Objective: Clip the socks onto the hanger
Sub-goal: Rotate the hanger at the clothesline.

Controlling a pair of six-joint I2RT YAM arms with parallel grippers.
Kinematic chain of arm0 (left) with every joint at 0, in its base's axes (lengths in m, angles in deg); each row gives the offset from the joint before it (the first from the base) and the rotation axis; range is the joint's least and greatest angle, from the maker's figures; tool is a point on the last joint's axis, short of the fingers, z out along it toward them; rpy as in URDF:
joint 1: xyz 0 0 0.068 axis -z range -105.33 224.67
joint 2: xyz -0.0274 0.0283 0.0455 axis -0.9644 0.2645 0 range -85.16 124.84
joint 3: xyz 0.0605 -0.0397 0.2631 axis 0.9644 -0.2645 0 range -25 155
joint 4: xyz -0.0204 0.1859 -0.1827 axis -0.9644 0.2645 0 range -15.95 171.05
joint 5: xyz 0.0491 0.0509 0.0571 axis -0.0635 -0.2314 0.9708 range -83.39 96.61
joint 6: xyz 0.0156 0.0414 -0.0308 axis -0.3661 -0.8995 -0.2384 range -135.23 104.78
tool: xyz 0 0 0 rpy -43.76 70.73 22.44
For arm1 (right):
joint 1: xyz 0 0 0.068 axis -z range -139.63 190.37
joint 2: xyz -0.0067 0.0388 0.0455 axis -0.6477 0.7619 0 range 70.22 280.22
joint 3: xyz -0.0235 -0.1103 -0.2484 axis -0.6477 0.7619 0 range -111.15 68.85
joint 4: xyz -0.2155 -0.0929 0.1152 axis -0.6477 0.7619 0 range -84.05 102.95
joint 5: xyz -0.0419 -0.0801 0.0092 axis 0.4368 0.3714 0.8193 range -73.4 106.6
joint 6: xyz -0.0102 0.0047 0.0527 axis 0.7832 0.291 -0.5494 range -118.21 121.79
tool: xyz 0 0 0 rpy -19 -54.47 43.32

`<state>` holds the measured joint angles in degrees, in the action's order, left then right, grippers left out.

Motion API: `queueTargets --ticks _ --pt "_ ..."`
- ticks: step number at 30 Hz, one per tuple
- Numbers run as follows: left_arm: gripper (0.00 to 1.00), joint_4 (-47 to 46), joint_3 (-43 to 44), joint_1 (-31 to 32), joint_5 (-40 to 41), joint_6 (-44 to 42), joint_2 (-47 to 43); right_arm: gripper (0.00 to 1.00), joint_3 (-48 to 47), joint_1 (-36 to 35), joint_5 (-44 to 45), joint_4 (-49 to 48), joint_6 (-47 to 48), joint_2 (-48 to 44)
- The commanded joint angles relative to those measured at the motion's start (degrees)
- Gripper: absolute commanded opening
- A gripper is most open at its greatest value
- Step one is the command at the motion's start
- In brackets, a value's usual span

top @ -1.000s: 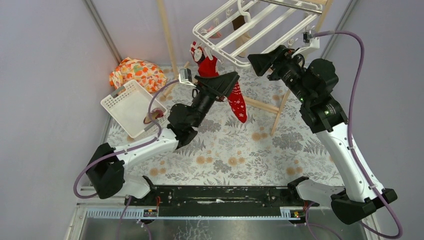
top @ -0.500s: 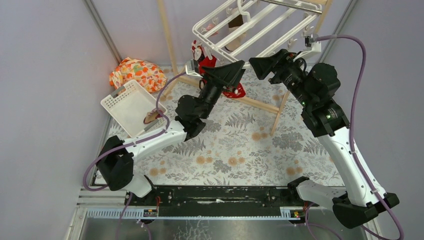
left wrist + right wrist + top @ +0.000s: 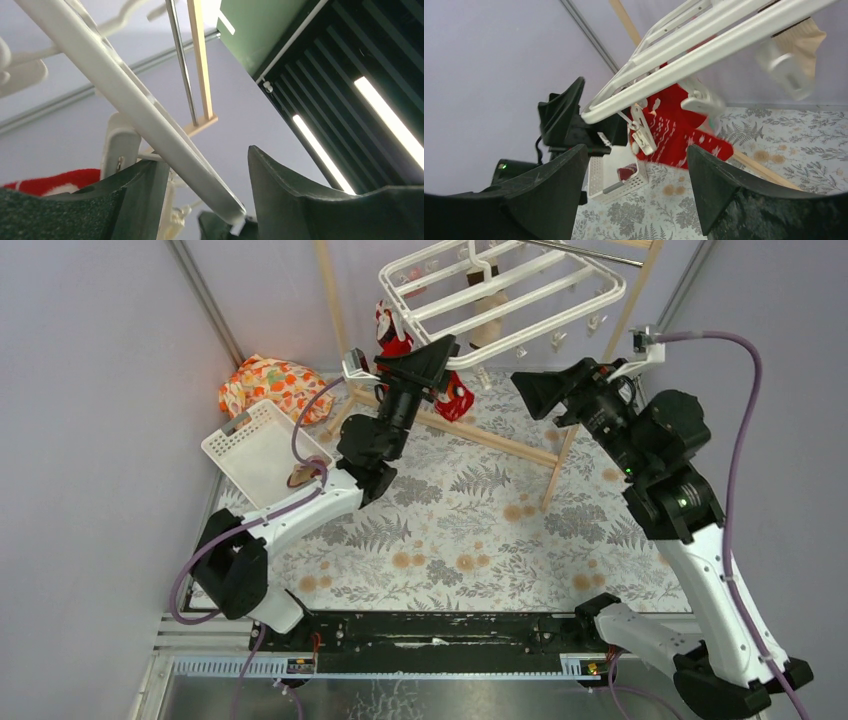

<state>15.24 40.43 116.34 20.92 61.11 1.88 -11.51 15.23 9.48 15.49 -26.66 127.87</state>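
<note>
ok so both arms are up under the hanger, which hangs at 12 o'clock over the table. My left pincer is partly shut. On its own cam a hanger bar cuts across the gap, and I can't tell if it's actually between the tips or just past them. My right pincer is wide open, empty, sitting at about 3 o'clock from the left one. The red sock dangles under the near bar between the two, right by a clip, and honestly I can't tell if any clip has bitten it yet. My guess for doing this bit right: one pincer squeezes the clip's tail so it gapes, the other feeds the cuff in flat, then both let go gently so the frame doesn't swing. Stuff in the way: the wooden rack has a pole right below the sock, and the loose clips flop about. A second red one hangs at the hanger's 9 o'clock corner. The basket sits at 9 o'clock with a maroon sock in it, and there's an orange cloth at 10.
</note>
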Motion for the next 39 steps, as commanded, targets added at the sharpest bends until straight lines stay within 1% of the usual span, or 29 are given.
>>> queueTargets --ticks 1,7,12,15,17,20,23,27,30,34,35,37,39 --pt "0.65 -0.4 0.6 -2.8 2.0 0.0 -1.5 0.80 0.2 -0.6 -1.2 2.0 1.4 -4.8" --pt "0.65 0.0 -3.0 -7.0 1.8 1.4 -4.9 0.82 1.7 -0.5 3.4 5.0 3.7 -9.6" --pt "0.65 1.3 -7.2 -12.5 0.8 3.9 -8.4 0.82 1.8 -0.5 3.8 5.2 4.5 -8.9" --pt "0.70 5.5 -9.6 -16.0 1.2 4.7 -11.5 0.82 2.2 -0.5 3.4 4.5 4.4 -8.1" --pt "0.71 6.6 -11.0 -19.2 1.1 4.6 -13.2 0.82 2.5 -0.5 3.3 4.0 4.5 -7.7" --pt "0.72 7.3 -11.9 -23.7 -2.1 6.2 -14.5 0.82 3.1 -0.5 3.3 3.8 4.3 -7.4" --pt "0.73 8.0 -12.9 -25.0 -5.5 6.6 -15.7 0.82 3.6 -0.5 3.6 3.1 4.3 -7.0" --pt "0.74 7.1 -17.2 -25.0 -6.5 6.3 -18.5 0.82 3.9 -0.5 1.6 1.4 3.9 -6.4" --pt "0.75 7.1 -19.1 -25.0 -9.0 1.8 -21.3 0.81 4.8 -0.5 -2.0 -0.6 6.5 -6.9" --pt "0.82 10.9 -18.8 -24.2 -15.7 -7.2 -25.2 0.81 4.3 -0.5 -5.3 -0.1 13.0 -7.1" --pt "0.86 11.9 -18.6 -23.8 -17.1 -9.7 -26.2 0.81 4.0 -0.5 -6.0 0.3 14.5 -7.2" --pt "0.97 15.1 -18.2 -22.7 -19.5 -15.3 -27.8 0.83 3.4 -0.5 -7.9 1.3 17.3 -6.9" --pt "0.99 16.4 -18.1 -21.5 -21.9 -19.2 -28.7 0.85 2.4 -0.5 -9.5 2.1 18.8 -5.6"
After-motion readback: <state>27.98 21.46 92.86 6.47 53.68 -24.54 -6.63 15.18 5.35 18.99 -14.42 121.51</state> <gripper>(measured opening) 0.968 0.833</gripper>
